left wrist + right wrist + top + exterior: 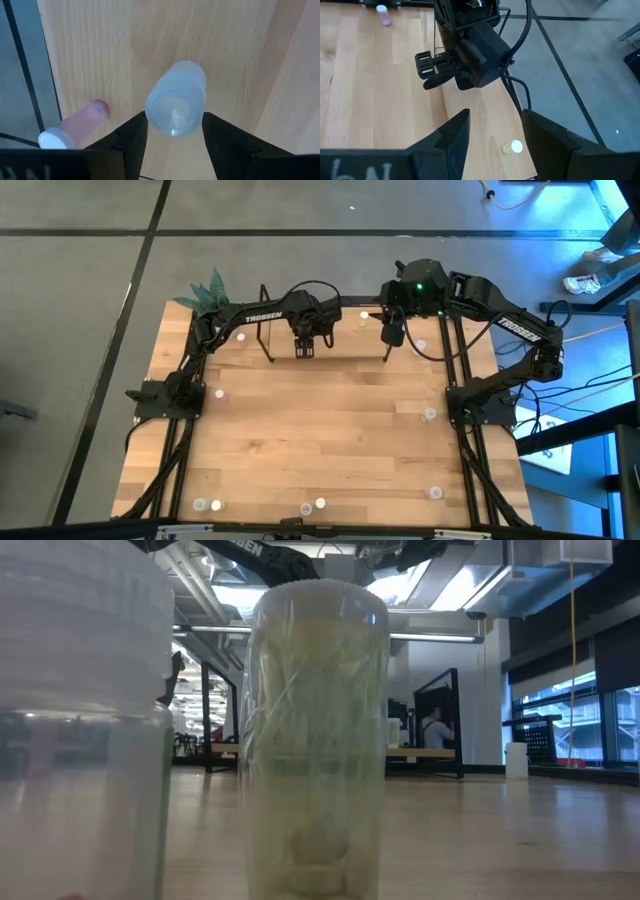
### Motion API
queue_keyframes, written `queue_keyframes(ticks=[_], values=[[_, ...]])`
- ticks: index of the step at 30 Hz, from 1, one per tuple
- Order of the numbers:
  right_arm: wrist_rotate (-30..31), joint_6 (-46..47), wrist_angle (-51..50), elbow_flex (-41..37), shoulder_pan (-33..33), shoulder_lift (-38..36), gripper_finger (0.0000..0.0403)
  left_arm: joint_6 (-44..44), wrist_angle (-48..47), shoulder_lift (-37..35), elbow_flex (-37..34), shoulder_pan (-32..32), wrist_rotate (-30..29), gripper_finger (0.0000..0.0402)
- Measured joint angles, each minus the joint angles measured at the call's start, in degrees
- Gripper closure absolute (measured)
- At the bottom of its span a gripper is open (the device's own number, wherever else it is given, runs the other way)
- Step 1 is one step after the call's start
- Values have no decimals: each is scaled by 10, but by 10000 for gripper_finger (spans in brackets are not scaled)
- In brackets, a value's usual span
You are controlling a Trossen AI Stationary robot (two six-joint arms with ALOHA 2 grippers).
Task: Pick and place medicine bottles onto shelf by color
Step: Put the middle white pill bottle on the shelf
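The clear medicine bottle (176,98) stands on the shelf (150,40) at the table's far side, between the left gripper (174,131) fingers, which look slightly parted and may be just letting go. It could tip onto the nearby pink bottle (75,126). The right gripper (492,132) hangs open, empty.

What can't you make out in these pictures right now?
- High view: bottle-top colours, too small; e.g. bottle.
- Low view: table and shelf, blocked by a close bottle.
- Left wrist view: whether the left gripper grips the clear bottle between its fingers.
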Motion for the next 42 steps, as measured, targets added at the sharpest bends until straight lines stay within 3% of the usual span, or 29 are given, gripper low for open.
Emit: queue_keyframes(ticks=[12, 22, 30, 36, 42], values=[[0, 0, 0, 0, 0, 0, 221, -5, -2, -7, 5, -6, -12, 197], [0, 0, 0, 0, 0, 0, 221, 0, -11, -8, 81, -17, -63, 197], [0, 0, 0, 0, 0, 0, 221, -31, -102, -8, 159, -28, -73, 196], [0, 0, 0, 0, 0, 0, 221, -77, -164, -8, 177, -55, -66, 196], [0, 0, 0, 0, 0, 0, 221, -85, -163, -8, 145, -62, 6, 228]])
